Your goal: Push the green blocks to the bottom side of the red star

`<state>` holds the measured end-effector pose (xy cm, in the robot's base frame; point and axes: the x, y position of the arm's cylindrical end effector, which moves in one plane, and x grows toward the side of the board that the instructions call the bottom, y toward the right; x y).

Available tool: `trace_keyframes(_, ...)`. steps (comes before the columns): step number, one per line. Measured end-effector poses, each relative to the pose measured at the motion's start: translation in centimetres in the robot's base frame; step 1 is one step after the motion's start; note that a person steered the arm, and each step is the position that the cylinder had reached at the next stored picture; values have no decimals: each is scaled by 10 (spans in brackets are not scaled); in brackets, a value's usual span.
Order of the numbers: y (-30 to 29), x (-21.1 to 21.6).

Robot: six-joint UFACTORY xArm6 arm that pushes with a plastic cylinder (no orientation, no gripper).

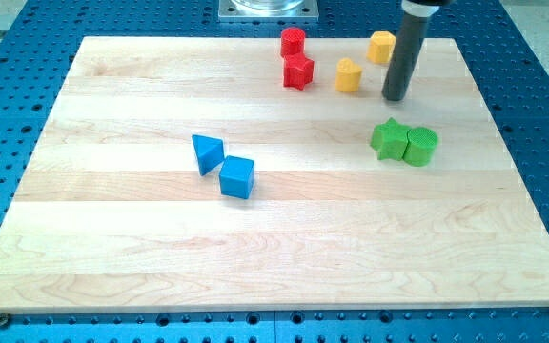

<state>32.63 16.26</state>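
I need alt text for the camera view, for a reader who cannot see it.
My tip hangs just beyond two touching green blocks, a green star and a green cylinder, on a wooden board. The red star sits up left; yellow and blue blocks lie elsewhere.

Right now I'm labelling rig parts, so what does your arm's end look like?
Only a straight, dark grey to black cylindrical rod shows, smooth with a pale band near the top, entering from the view's top. No cables, sleeves or fingers are visible. My tip is its blunt, flat lower end.
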Motion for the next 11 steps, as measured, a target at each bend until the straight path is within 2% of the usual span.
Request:
trace_keyframes(3,-19,-13)
trace_keyframes(4,40,-6)
trace_keyframes(5,84,88)
trace_keyframes(6,37,122)
trace_keyframes(8,-59,79)
trace_keyframes(9,-60,92)
trace_keyframes(11,-68,26)
